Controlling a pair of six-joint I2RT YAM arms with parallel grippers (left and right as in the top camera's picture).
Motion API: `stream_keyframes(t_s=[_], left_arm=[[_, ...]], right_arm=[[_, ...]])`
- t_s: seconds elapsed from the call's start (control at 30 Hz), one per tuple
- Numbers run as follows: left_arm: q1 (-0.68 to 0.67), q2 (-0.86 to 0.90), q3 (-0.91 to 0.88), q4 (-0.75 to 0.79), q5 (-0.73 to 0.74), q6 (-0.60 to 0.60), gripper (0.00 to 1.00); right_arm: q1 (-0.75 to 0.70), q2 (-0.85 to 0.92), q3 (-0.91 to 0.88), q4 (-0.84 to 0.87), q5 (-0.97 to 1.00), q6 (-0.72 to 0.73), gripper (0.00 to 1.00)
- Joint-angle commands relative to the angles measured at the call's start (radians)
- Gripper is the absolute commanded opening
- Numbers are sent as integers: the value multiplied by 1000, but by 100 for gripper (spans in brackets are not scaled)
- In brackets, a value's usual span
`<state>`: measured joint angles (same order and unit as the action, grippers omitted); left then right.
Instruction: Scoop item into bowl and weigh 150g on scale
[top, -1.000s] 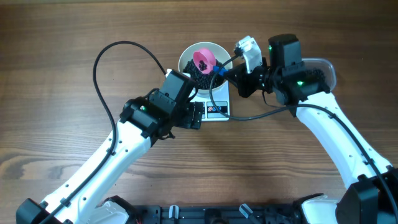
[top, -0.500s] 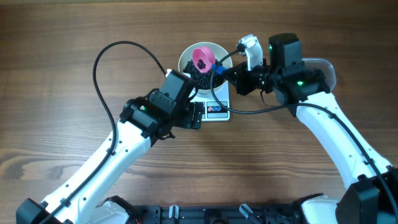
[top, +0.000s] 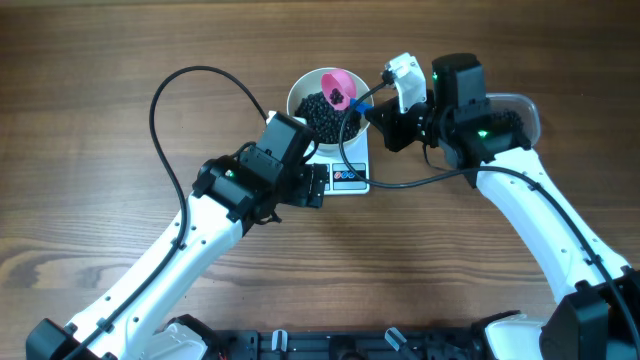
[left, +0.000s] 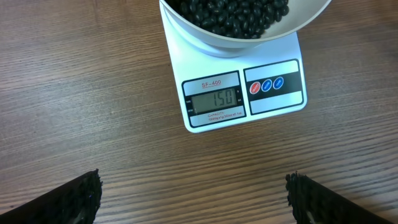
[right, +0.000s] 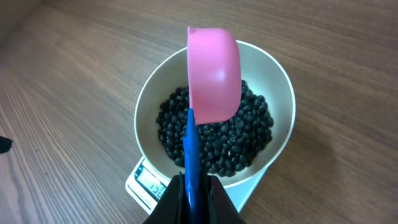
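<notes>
Two claws share the wooden surface (top: 100, 80) with one small weighing set-up. The white bowl (top: 296, 95) stands on the platform of the white scale (top: 350, 172), covering the platform's far end and leaving the display end bare. The beans (top: 322, 115) lie heaped inside the bowl, a matte black mass filling much of its hollow.

In the left wrist view the scale's grey display (left: 214, 99) reads 150, with one red and two blue buttons (left: 266, 85) beside it. The bowl's underside (left: 211, 37) and the beans (left: 230, 12) show at the top edge.

The right claw (top: 372, 108) is clamped tight on the blue handle (right: 190, 143) of a pink scoop (right: 214, 74). The handle runs straight out from between its fingers (right: 214, 199). The scoop's cup hangs over the bowl's far side, above the beans and apart from them. From overhead, a dark patch shows on the pink (top: 338, 88); I cannot tell what it is.

The left claw (left: 193, 199) is spread wide and holds nothing. Its two dark fingertips (left: 68, 199) sit at the lower corners of its own view, above bare wood just near the scale's display end. Overhead, it lies beside the scale's front edge (top: 318, 185).

A clear tub (top: 522, 108) shows partly behind the right arm.
</notes>
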<state>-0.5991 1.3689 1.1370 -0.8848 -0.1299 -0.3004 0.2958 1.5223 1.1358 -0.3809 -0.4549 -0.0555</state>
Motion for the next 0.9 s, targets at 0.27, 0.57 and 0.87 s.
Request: stream_keyframes(t_s=[0.27,0.57,0.87], left_arm=[[8,6,-6,3,5,9,100],[8,6,-6,3,5,9,100],[8,6,-6,3,5,9,100]], right_arm=[[2,12,16,6,-64,235,4],[-23,1,16,48,-68,560,4],[-199,-84,16,43,-93,582,4]])
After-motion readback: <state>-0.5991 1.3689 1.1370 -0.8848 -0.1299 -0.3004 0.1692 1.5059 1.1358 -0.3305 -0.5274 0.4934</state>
